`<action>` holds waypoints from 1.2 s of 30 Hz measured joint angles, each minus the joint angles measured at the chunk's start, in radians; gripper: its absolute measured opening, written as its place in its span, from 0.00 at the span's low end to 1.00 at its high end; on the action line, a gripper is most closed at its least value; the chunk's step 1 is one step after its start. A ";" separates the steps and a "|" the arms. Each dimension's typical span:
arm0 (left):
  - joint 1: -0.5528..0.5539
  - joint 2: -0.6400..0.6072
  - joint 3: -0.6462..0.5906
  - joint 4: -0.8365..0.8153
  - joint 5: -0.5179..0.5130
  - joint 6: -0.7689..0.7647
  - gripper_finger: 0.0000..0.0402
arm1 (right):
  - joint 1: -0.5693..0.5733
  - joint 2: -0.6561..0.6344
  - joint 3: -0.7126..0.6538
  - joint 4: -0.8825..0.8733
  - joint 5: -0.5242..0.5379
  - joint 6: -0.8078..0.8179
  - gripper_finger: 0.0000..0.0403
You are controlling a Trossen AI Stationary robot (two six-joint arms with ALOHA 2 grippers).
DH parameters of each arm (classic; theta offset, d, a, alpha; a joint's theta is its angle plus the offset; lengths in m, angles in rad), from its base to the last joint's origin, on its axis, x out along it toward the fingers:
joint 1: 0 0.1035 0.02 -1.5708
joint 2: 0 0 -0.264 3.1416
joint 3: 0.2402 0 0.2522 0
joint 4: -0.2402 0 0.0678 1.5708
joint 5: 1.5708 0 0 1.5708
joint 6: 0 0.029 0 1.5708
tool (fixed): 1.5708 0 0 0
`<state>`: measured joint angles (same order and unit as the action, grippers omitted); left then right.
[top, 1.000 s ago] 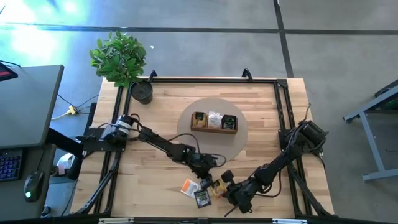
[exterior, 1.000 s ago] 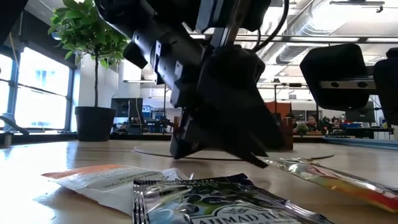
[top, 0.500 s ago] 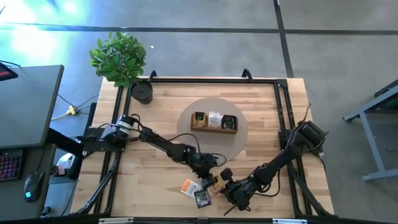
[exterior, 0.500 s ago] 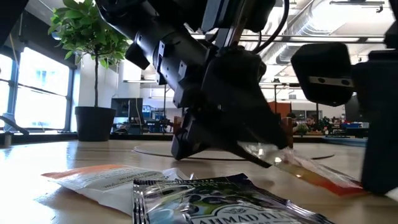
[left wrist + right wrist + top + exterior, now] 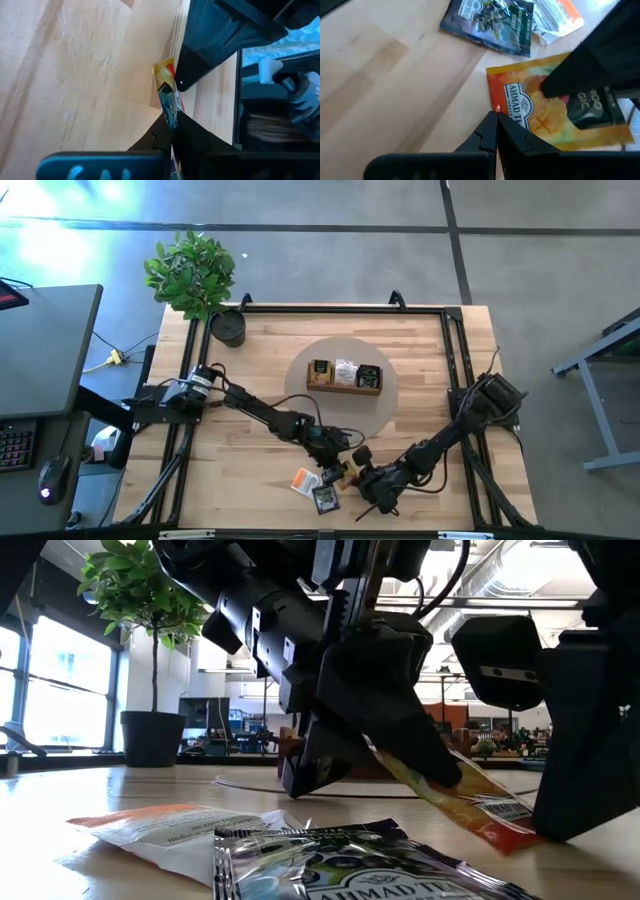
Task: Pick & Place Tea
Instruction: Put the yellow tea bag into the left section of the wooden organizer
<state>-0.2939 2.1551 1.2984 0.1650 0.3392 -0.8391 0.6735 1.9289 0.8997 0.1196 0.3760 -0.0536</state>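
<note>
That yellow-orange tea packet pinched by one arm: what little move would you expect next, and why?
Probably a gentle lift. The left gripper is shut on the yellow-orange packet, which slants with one end near the table. The shut right gripper sits against it, and the wooden tray lies farther back.

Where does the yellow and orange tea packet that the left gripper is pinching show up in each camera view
High view: yellow-orange packet, near the table's front edge, between both grippers.
Low view: packet, tilted, right of centre, hanging from the left gripper.
Left wrist view: edge-on, centre.
Right wrist view: face-up, right of centre.
Shared landmark: the dark packet beside it; absent from the left wrist view.
</note>
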 joint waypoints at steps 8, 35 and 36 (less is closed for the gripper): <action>0.026 -0.024 -0.005 -0.024 0.023 0.078 0.01 | 0.014 -0.124 -0.004 -0.073 0.004 -0.008 0.04; 0.434 -0.263 0.311 -1.135 -0.495 0.968 0.00 | -0.008 -0.286 -0.001 -0.386 -0.042 0.104 0.03; 0.440 -0.267 0.312 -1.123 -0.520 0.975 0.00 | -0.010 -0.286 -0.001 -0.387 -0.042 0.101 0.03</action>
<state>0.1460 1.8880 1.6108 -0.9584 -0.1805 0.1358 0.6635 1.6432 0.8989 -0.2675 0.3337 0.0475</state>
